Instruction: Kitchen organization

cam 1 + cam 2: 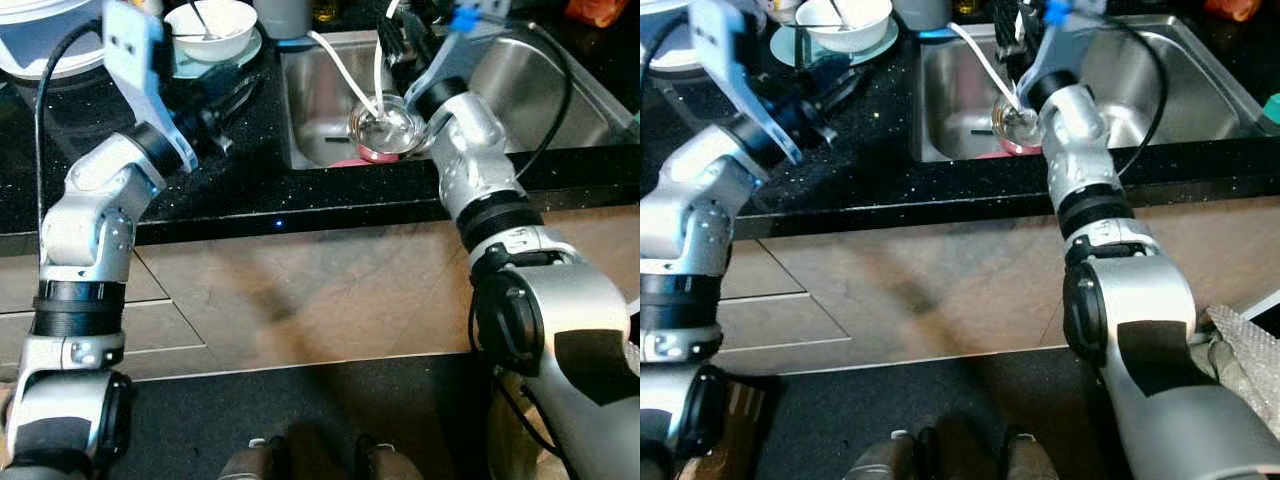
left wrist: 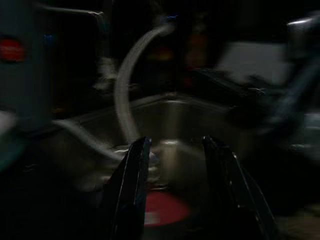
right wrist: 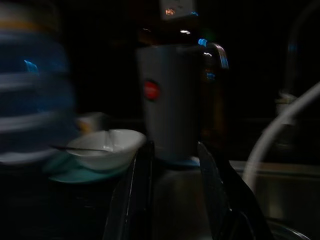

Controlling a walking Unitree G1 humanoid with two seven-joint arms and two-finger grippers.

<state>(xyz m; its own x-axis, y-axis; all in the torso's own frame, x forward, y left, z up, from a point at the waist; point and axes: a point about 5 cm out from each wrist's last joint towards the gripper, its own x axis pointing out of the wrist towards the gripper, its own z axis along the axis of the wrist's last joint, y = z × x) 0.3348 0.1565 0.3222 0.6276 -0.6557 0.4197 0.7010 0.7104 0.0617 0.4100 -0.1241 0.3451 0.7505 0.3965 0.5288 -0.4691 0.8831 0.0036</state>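
Observation:
A steel sink [image 1: 540, 80] is set into the black counter [image 1: 250, 190]. In it a clear glass bowl [image 1: 385, 128] sits above a red item [image 1: 352, 161], with a white hose [image 1: 340, 65] curving down to it. My right gripper [image 3: 174, 146] is open over the sink's back edge [image 1: 400, 42], facing a grey jug [image 3: 170, 100]. A white bowl [image 1: 212, 25] with a spoon rests on a teal plate [image 1: 250, 48] at the back of the counter. My left gripper [image 2: 176, 142] hovers open and empty over the counter left of the sink [image 1: 225, 102], pointing toward the basin.
A large blue water bottle stands at the counter's back left. An orange object [image 1: 595, 10] lies behind the sink on the right. Drawer fronts [image 1: 150, 300] run under the counter, and a dark mat [image 1: 300, 410] lies under my feet.

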